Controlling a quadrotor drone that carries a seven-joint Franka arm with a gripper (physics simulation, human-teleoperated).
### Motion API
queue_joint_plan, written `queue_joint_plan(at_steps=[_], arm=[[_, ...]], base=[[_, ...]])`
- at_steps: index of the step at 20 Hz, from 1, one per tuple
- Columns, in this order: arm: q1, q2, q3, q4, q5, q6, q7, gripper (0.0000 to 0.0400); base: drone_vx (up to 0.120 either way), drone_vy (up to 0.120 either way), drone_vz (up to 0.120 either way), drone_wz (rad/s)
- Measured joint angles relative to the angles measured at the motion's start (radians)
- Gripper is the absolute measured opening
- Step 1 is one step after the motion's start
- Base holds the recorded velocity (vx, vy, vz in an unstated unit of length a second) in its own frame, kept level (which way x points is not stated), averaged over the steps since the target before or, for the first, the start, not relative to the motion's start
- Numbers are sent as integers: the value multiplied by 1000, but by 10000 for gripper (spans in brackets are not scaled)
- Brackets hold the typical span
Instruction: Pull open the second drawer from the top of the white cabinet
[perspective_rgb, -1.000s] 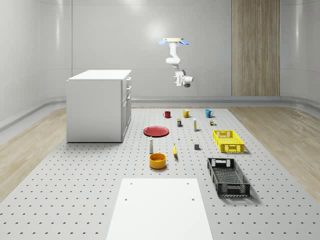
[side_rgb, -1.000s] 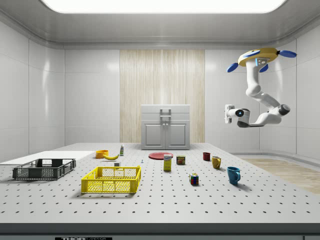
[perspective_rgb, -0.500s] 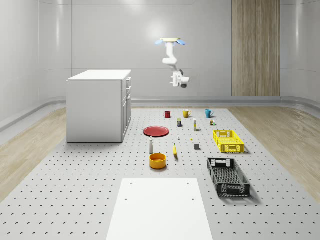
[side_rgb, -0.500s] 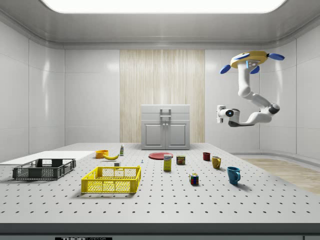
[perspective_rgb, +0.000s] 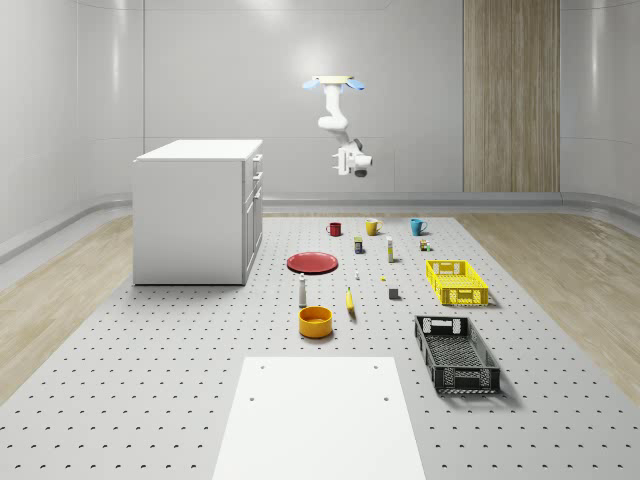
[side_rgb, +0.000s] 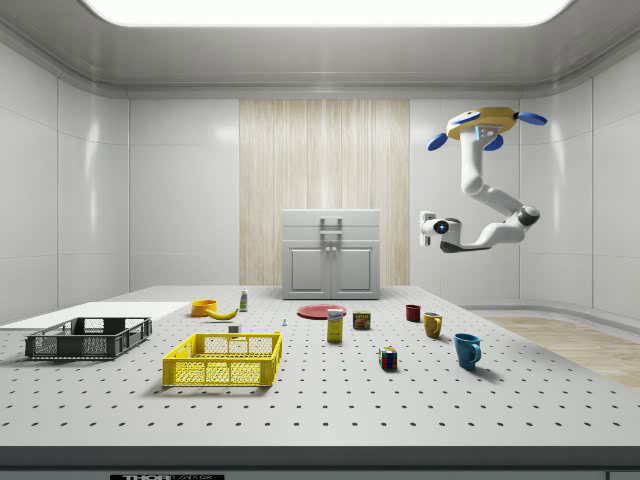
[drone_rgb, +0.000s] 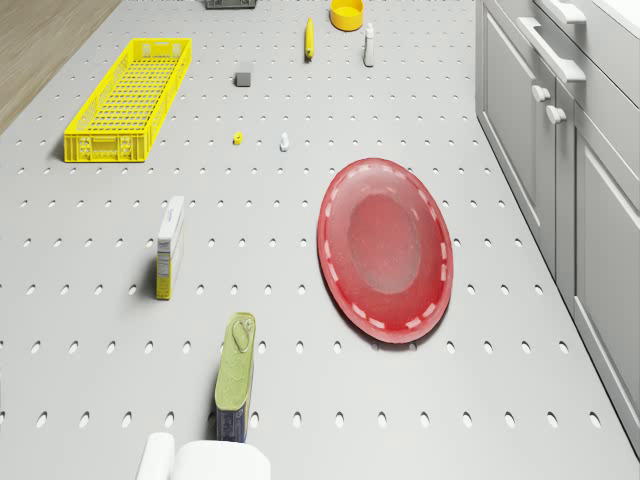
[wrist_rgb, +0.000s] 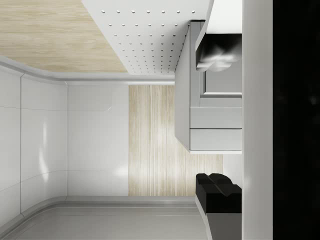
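**A:** Upper centre of the whole-scene view, item one: drone (perspective_rgb: 333, 82), hovering in the air above the far end of the table (perspective_rgb: 150, 400), arm hanging below it. Item two: claw (perspective_rgb: 342, 165), at the arm's end, well clear of everything.

**B:** And the white cabinet?

**A:** Item three: white cabinet (perspective_rgb: 195, 215), left of centre in that view, standing on the table. Second drawer (side_rgb: 331, 232) sits just under the top one, in the centre of the side view, its handle a short horizontal bar.

**B:** Relation of claw to drawer?

**A:** Side view: claw (side_rgb: 426, 227) lies well apart to the right of the cabinet front, near the drawers' height, and pointing away from the camera, toward the far wall. By my estimate the coming move needs an approach along the drawer's own pull axis, straight at the cabinet face.

**B:** Claw state?

**A:** Cannot tell whether it is released or clenched.

**B:** Anything cut off?

**A:** Drone view: cabinet front (drone_rgb: 560, 190) runs along the right edge, the drawer fronts cropped at the upper right corner. Red plate (drone_rgb: 385, 250) lies on the table beside the cabinet. Wrist view: a dark band covers the right side; the cabinet (wrist_rgb: 212, 112) appears rotated, drawer lines hard to separate.
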Motion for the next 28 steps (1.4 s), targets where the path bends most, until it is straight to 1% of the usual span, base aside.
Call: queue_joint_plan(at_steps=[11,15,22,25,28], arm=[[49,-45,-20,-6,-33,44,27,300],[65,-60,-26,-8,-45,58,37,300],[90,-85,-35,-11,-64,81,53,300],[100,-95,-39,-12,-71,90,59,300],[109,-105,-42,-13,-79,99,65,300]], base=[[120,-120,0,0],[120,-10,0,0],[120,-114,0,0],[120,-27,0,0],[120,-120,0,0]])
